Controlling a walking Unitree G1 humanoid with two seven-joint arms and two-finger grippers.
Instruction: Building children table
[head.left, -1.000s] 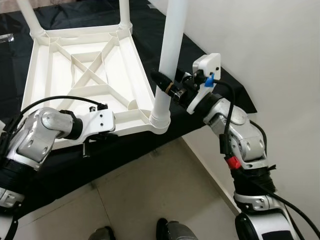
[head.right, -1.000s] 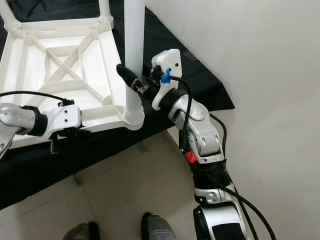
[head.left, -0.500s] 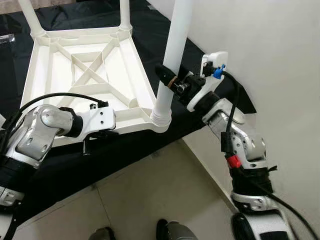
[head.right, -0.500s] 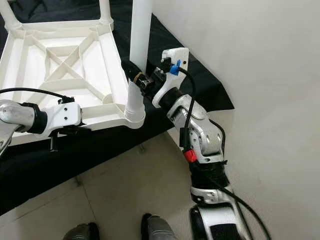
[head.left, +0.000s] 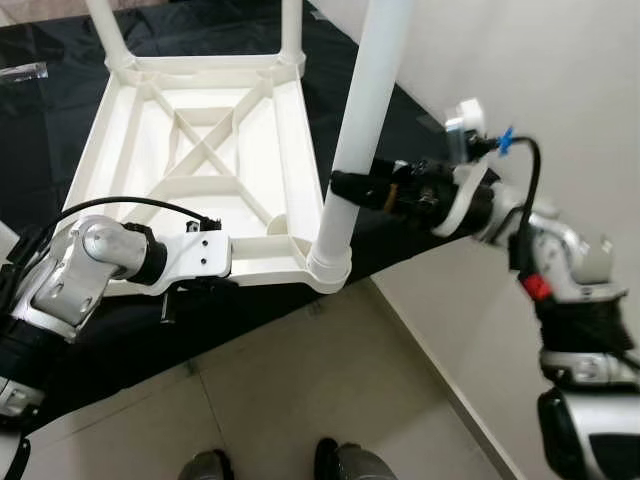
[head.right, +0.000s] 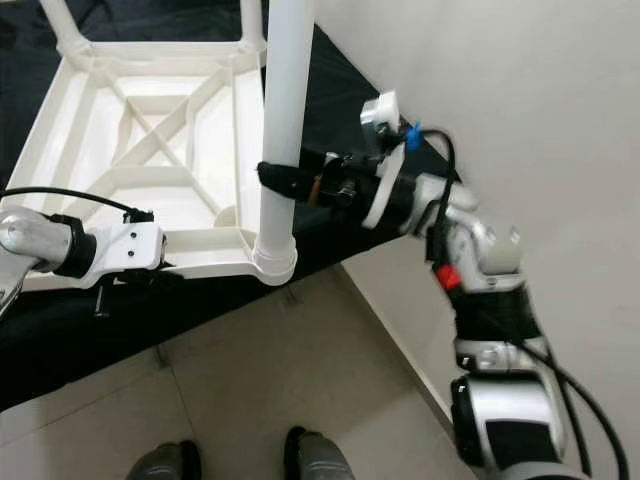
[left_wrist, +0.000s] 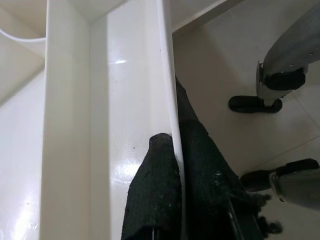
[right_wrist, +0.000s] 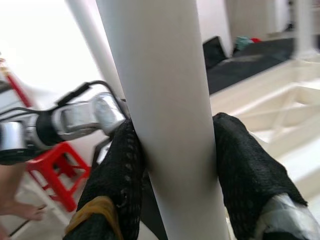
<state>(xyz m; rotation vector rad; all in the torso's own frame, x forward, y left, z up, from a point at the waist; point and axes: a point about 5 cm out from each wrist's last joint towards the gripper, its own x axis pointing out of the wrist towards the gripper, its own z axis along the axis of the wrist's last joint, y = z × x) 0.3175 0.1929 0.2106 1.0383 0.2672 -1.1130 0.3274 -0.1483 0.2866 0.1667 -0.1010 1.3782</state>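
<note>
A black cloth (head.left: 60, 170) covers a raised work surface against a white wall (head.left: 560, 70), with beige floor tiles (head.left: 300, 400) nearer the robot; on the cloth lies a white plastic children's table (head.left: 205, 170), upside down.

The table's ribbed underside faces up, and its near-right corner socket overhangs the cloth's edge above the tiles. A white table leg (head.left: 355, 150) stands upright in that socket. The right gripper (right_wrist: 167, 165) reaches in from the wall side, its black fingers (right_wrist: 117, 170) pressed against opposite sides of the leg, low on the tube. The left gripper (left_wrist: 177, 185) pinches the table's near edge rim between its two fingers, left of the socket.
</note>
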